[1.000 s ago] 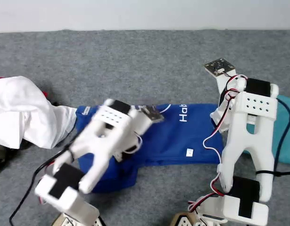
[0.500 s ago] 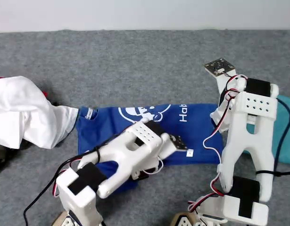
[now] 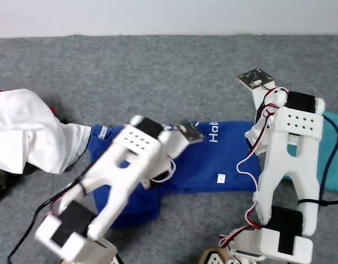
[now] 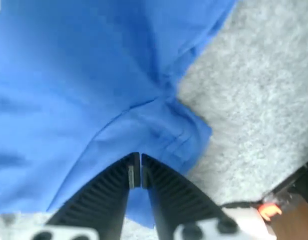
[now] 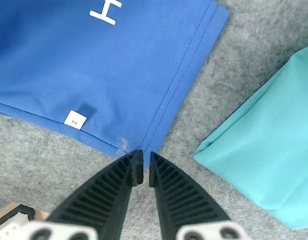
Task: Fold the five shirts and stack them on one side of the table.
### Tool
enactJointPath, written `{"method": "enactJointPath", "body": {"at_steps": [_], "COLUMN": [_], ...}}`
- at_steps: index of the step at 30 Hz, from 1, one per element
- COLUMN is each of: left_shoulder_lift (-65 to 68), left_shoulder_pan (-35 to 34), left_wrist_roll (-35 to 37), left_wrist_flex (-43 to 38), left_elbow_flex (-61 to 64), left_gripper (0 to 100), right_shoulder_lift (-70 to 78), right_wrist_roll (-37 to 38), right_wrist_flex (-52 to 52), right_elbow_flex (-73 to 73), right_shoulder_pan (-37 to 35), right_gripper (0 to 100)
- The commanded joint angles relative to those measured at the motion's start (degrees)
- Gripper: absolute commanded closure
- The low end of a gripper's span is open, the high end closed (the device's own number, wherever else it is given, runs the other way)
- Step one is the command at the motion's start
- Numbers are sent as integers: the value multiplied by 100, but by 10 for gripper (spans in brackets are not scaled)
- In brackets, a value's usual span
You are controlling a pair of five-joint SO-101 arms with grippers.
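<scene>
Crumpled white fabric shirt [image 3: 26, 129] heaped far left on grey carpeted desk [image 3: 158, 71]. Your left end effector [image 4: 135, 167] is shut empty just over the blue printed T-shirt [image 3: 223, 157] mid-desk, prob. to fold it. Right end effector [image 5: 142, 167] is shut empty above its hem corner. Folded teal shirt [image 3: 336, 148] far right.

Both arms are chunky white printed plastic with black servo blocks in between. The left arm [image 3: 122, 170] has a grid of small holes on its upper plate, and a black cable [image 3: 27, 231] trails off at 8 o'clock near the base. The right arm [image 3: 289, 159] has the same holed plate, plus thin red, black and white wires [image 3: 269, 108] along its 9 o'clock side and a small bare board [image 3: 255, 78] at its 12 o'clock end. The left gripper [image 4: 135, 162] and right gripper [image 5: 142, 159] both have black ribbed fingers on white mounts with dark screw holes.
</scene>
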Motion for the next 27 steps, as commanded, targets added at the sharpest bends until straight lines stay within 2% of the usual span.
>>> {"method": "enactJointPath", "body": {"at_steps": [1, 5, 8, 12, 16, 20, 27], "left_shoulder_lift": [-712, -782, -571, -18, 853, 1890, 3244], "left_shoulder_pan": [-422, -1160, -1653, -2075, -2110, -2198, -2752], "left_wrist_roll": [35, 44, 580, 1407, 1459, 1468, 1451], "left_wrist_flex": [-9, -703, -1336, -2198, -2646, -2523, -1670], "left_elbow_flex": [-233, -365, -602, -848, -1086, -1631, -2967], "left_gripper": [987, 984, 984, 983, 983, 983, 985], "right_shoulder_lift": [-251, -242, -242, -242, 31, 866, 2141], "right_wrist_roll": [-44, -88, -255, -1073, -1477, -1468, -1459], "right_wrist_flex": [-4, -330, -787, -1982, -3389, -4013, -4031], "right_elbow_flex": [-273, -141, 193, 738, 1327, 1451, 738], "right_shoulder_pan": [31, -75, -418, -743, -769, -725, -215], "right_gripper": [967, 967, 966, 966, 967, 967, 967]}}
